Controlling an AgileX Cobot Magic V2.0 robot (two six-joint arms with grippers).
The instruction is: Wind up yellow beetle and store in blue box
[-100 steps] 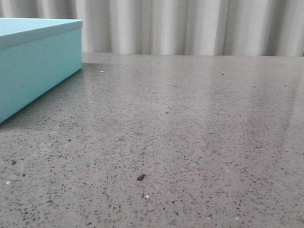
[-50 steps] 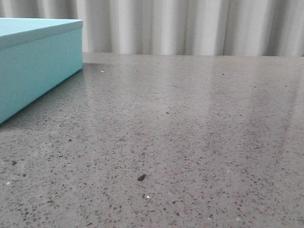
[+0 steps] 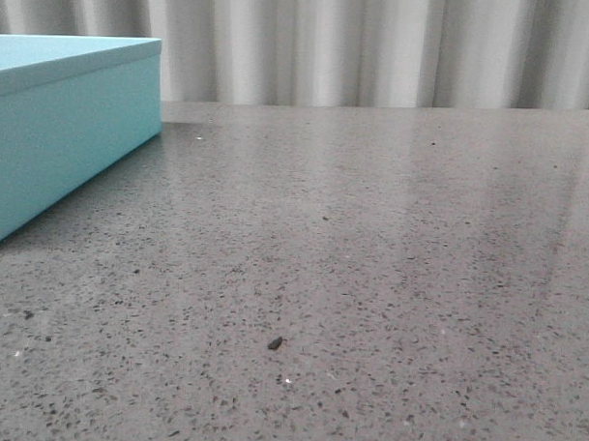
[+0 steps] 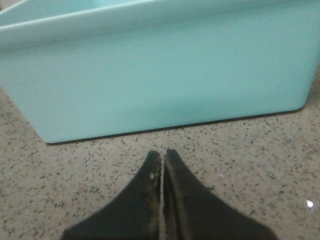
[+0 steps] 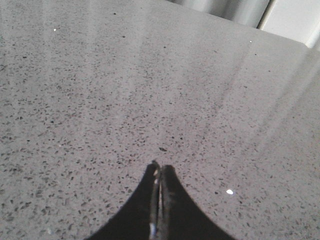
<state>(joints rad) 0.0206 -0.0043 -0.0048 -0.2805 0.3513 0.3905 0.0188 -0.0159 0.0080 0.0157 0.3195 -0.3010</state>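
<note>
Both the left hand (image 4: 162, 156) and the right hand (image 5: 159, 170) are clenched on nothing, the blue box (image 3: 61, 125) sits open at the counter's (image 3: 370, 262) left, and no yellow beetle shows anywhere, so probably stored already.

I see a grey speckled stone table (image 3: 390, 243) filling most of the front view, its surface glossy with pale streaked reflections. A small dark fleck (image 3: 275, 343) lies on it near the front. Behind the far edge hangs a pleated grey-white curtain (image 3: 378, 44).
</note>
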